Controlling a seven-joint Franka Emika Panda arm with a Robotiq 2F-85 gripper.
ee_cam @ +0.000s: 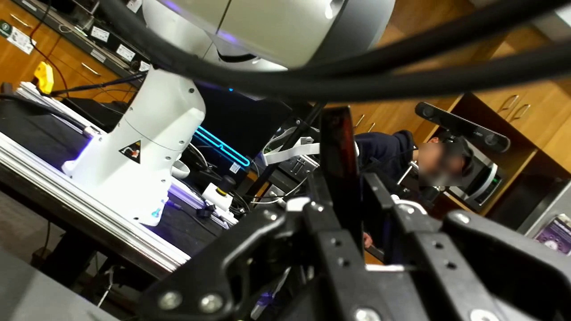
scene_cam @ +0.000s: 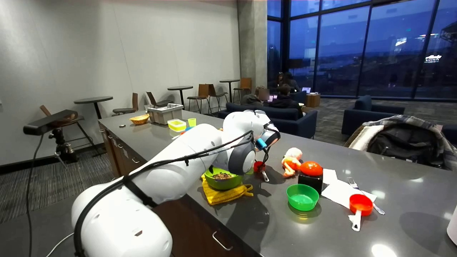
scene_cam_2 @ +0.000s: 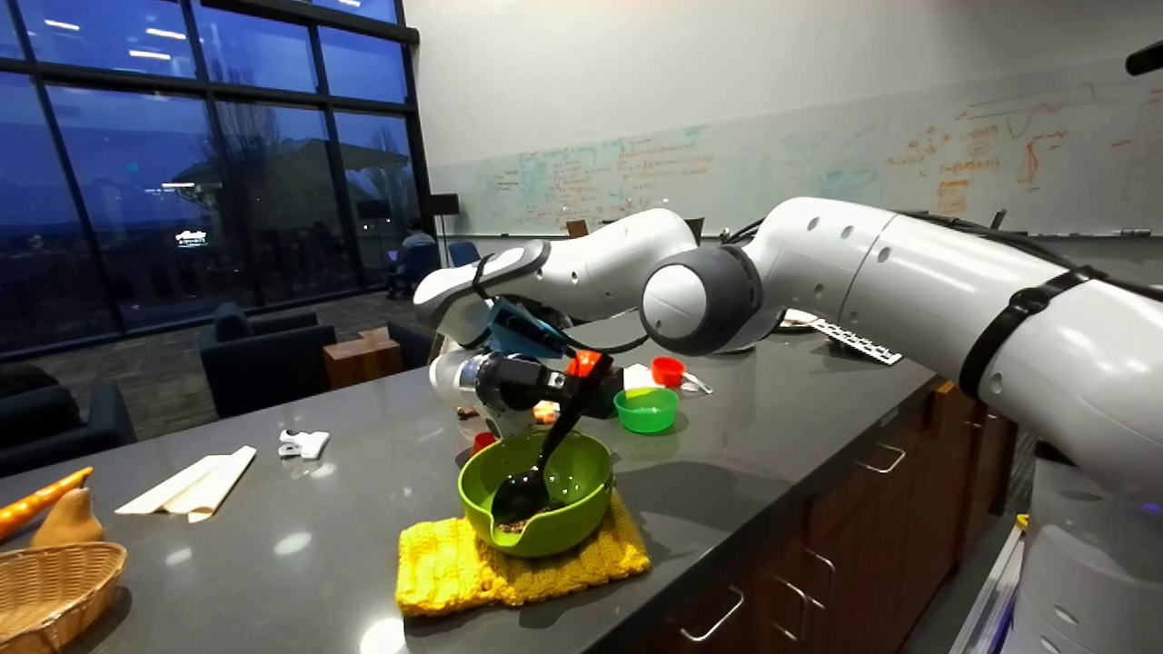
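Observation:
My gripper [scene_cam_2: 576,389] is closed around the handle of a black ladle [scene_cam_2: 556,438]. In the wrist view the gripper [ee_cam: 342,187] has the dark, red-edged handle [ee_cam: 337,156] standing between its fingers. The ladle slants down, with its scoop inside a lime green bowl [scene_cam_2: 536,536]. Dark, grainy contents lie in the bowl, and they also show in an exterior view [scene_cam: 222,176]. The bowl sits on a yellow knitted cloth [scene_cam_2: 472,568]. In an exterior view the arm hides the gripper, and the bowl [scene_cam: 225,184] shows below the arm.
A green bowl [scene_cam: 302,197], a black box [scene_cam: 310,182] with a red rounded top and a red measuring cup [scene_cam: 360,205] stand on the counter. A small red cup [scene_cam: 259,166], a doll-like toy [scene_cam: 292,162], a fork [scene_cam: 364,194], a wicker basket [scene_cam_2: 54,581] and a grey bin [scene_cam: 166,113] are there too.

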